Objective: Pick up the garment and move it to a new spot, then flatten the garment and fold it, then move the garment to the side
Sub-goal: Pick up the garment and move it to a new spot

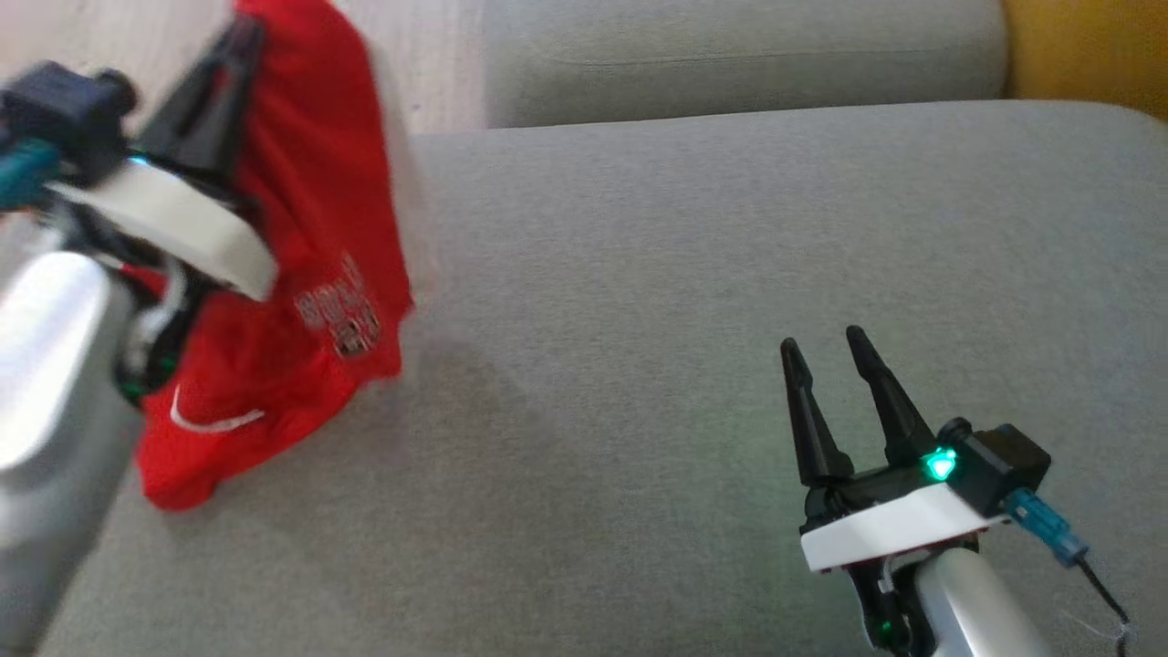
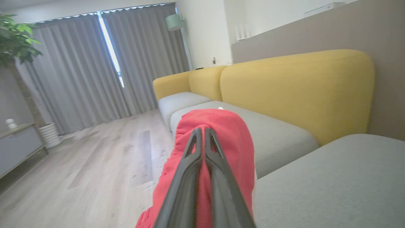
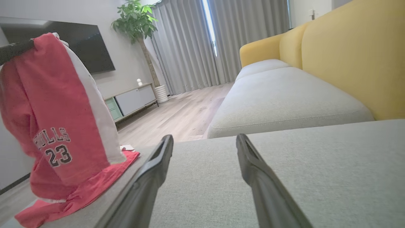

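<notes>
Red sports garment of light jersey cloth (image 1: 310, 274), with a white side stripe and a printed team name and number, hangs at about nine to ten o'clock in the head view, at the left edge of the broad grey fabric sofa cushion (image 1: 684, 274). The left gripper (image 1: 245, 32) is clenched on a bunched fold at the top of the cloth; in the left wrist view its two dark fingers lie pressed together with red fabric humped around the tips. Most of the cloth dangles free, while its lower hem lies crumpled on the cushion's edge, as the right wrist view shows at eight o'clock. The right gripper (image 1: 821, 342) sits at about four o'clock in the head view, low over the cushion, jaws spread and grasping nothing.

This looks like the first step: the pick-up is made and the carry to a new spot has not landed. I judge the next move calls for raising the cloth until the hem clears, carrying it toward three o'clock over the bare middle of the cushion, then lowering it so it spreads rather than heaps, with the free right gripper ready to catch a corner for flattening.
</notes>
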